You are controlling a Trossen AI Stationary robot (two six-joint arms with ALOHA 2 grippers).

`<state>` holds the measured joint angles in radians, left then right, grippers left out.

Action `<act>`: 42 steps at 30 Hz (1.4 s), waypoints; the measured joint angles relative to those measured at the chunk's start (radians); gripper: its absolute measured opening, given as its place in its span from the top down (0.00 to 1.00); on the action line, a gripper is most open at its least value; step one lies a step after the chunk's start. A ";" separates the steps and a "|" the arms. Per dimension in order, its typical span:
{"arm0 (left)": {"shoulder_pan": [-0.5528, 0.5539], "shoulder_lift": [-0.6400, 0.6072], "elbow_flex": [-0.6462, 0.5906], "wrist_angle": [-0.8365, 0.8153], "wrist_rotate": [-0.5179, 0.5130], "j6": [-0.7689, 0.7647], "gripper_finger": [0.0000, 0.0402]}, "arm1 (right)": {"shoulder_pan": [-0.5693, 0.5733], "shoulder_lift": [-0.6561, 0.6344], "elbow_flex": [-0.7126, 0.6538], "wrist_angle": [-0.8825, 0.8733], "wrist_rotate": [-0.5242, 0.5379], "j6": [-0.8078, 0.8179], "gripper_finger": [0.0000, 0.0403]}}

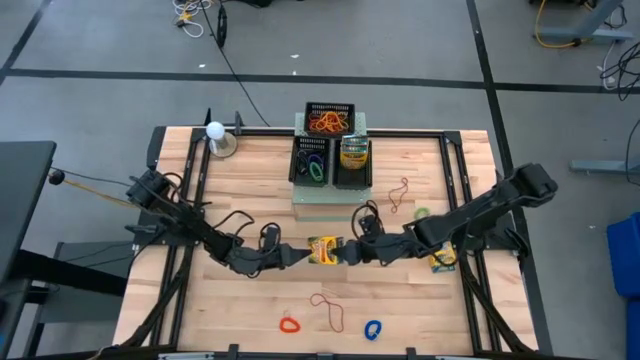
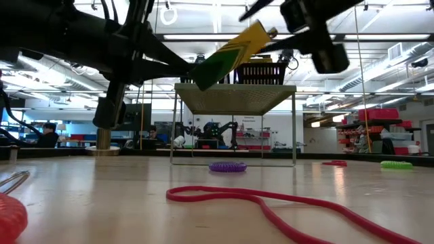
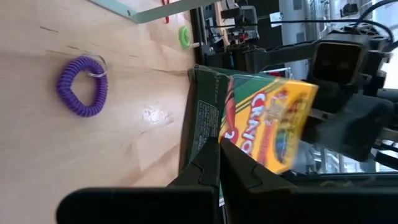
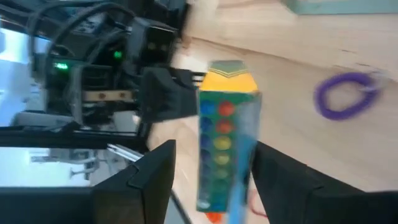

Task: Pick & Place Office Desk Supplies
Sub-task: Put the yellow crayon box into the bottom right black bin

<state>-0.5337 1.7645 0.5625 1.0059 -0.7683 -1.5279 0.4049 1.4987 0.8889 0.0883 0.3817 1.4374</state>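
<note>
A yellow-green crayon box (image 1: 323,250) hangs above the middle of the table, between my two grippers. My left gripper (image 3: 219,167) comes from the table's left and is shut on the box's green end. My right gripper (image 4: 214,180) comes from the right and stands open, one finger on either side of the box's yellow end (image 4: 227,78). In the low view the box (image 2: 234,53) slants, yellow end higher. A purple loop (image 3: 82,86) lies flat on the table below. My left gripper pinches the crayon box's dark green end (image 3: 208,140) between its two shut fingers. It comes nearly level from the table's left, along the box's length. The box is lifted clear of the table, tilted with its green end (image 2: 203,74) low and its yellow end up.
At the far middle a pale-green perforated box (image 1: 330,195) carries black mesh trays (image 1: 330,108) with rubber bands, loops and a crayon box (image 1: 354,152). Another crayon box (image 1: 443,260) lies under the right arm. Red (image 1: 289,324), blue (image 1: 373,329) and green (image 1: 422,213) loops and rubber bands (image 1: 330,310) lie about.
</note>
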 joint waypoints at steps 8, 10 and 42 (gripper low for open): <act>0.006 0.000 0.000 -0.008 0.019 0.018 0.99 | -0.011 0.024 0.000 0.047 -0.008 -0.020 0.59; 0.012 0.000 0.000 -0.007 0.032 0.032 0.99 | -0.011 0.024 0.000 0.046 -0.005 -0.020 0.63; 0.153 -0.598 -0.304 -0.199 0.387 0.606 0.61 | -0.376 -0.049 0.931 -1.214 -0.205 -0.997 0.71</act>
<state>-0.3810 1.1663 0.2588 0.8073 -0.3813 -0.9223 0.0290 1.4501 1.8203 -1.1255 0.1765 0.4404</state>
